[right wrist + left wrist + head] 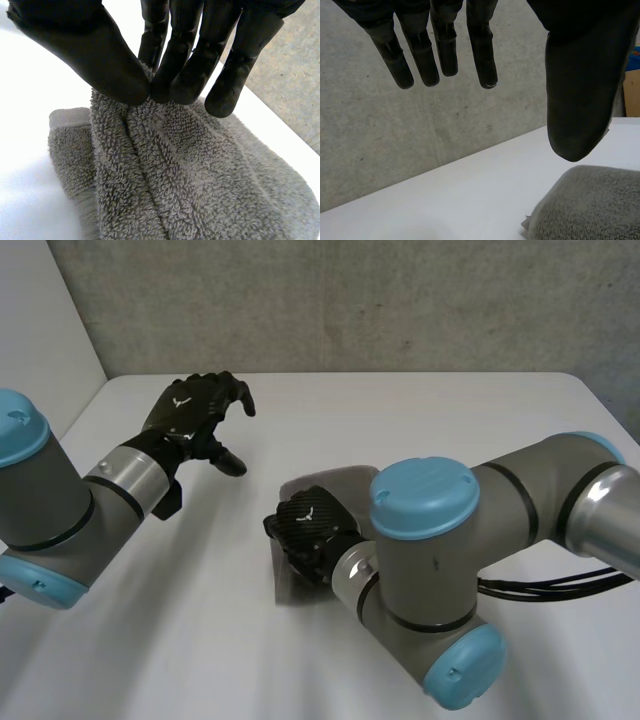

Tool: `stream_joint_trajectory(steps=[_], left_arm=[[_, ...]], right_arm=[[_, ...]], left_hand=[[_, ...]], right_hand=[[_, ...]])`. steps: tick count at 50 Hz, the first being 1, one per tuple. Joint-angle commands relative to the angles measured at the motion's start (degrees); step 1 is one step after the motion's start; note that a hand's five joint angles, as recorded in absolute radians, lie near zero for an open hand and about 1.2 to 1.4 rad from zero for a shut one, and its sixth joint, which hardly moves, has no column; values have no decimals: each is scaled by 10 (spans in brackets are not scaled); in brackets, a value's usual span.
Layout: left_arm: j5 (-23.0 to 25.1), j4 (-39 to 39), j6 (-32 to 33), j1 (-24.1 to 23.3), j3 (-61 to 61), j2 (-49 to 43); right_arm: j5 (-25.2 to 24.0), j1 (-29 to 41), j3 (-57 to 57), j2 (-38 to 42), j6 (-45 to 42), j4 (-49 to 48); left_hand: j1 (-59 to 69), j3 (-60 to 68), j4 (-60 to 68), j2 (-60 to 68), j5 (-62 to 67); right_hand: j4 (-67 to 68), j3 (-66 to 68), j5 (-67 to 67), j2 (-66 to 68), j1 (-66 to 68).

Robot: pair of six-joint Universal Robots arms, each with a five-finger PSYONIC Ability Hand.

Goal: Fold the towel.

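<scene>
The towel [340,483] is a small grey bundle, already folded at least once, and it lies approx. in the middle of the desk [420,420]. Much of it is hidden under the right arm. Its long side seems to run from near to far, but I cannot tell this for sure.

The right robot hand [310,525] is directly on the towel. In the right wrist view its thumb and fingers [185,70] are pressed together on a raised ridge of the cloth, so it pinches the towel from above.

The left robot hand [195,410] hangs above the desk, far and to the left, well apart from the towel. Its fingers are loose and spread, w/ nothing in them. From this hand the towel lies to the right and nearer. So the right robot hand is clearly the closer one, and I judge the next fold or pull depends on its pinch.
</scene>
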Motion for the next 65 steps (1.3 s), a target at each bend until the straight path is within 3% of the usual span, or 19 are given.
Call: stream_joint_trajectory(steps=[1, 4, 9, 15, 21, 29, 38, 52, 58, 65], left_arm=[[-9, 0, 2, -1, 2, -9], [-9, 0, 0, -4, 3, -12], [-9, 1, -13, -10, 5, -19], [-10, 1, -40, -42, 23, -44], [-11, -4, -52, -95, 63, -97], [-17, -33, -51, -138, 87, -160], [-54, -48, -42, -130, 42, -171], [-57, -45, -41, -87, 1, -165], [-57, -47, -40, -88, 0, -164], [-54, -50, -39, -88, 5, -138]], right_arm=[[18, -5, -4, -5, 3, 1], [29, -8, 7, -32, 4, 7], [48, -16, 42, -81, 4, 10], [48, -106, 76, -120, 4, 10], [43, -146, 87, -118, 11, 9], [-11, -189, 73, -67, 108, 6], [-38, -190, 54, -13, 153, 8], [-41, -168, 17, 55, 173, 8], [-40, -166, 16, 54, 173, 11], [-40, -167, 22, -7, 182, 19]], left_hand=[[-7, -6, -3, -3, -6], [-7, -6, -3, -3, -6], [-7, -6, -3, -3, -6], [-6, -4, -1, -1, -4], [-2, -1, 2, 2, -1], [-4, -2, 0, 1, -2], [-4, -2, 0, 1, -2], [-6, -4, -1, -1, -4], [-7, -6, -3, -3, -6], [-16, -14, -12, -11, -14]], right_hand=[[-516, -520, -514, -518, -486], [-616, -619, -613, -618, -586], [-616, -619, -613, -618, -586], [-616, -619, -613, -618, -586], [-616, -619, -613, -618, -586], [-616, -619, -613, -618, -586], [-616, -619, -613, -618, -586], [-616, -619, -613, -618, -586], [-616, -619, -613, -618, -586], [-616, -619, -613, -618, -586]])
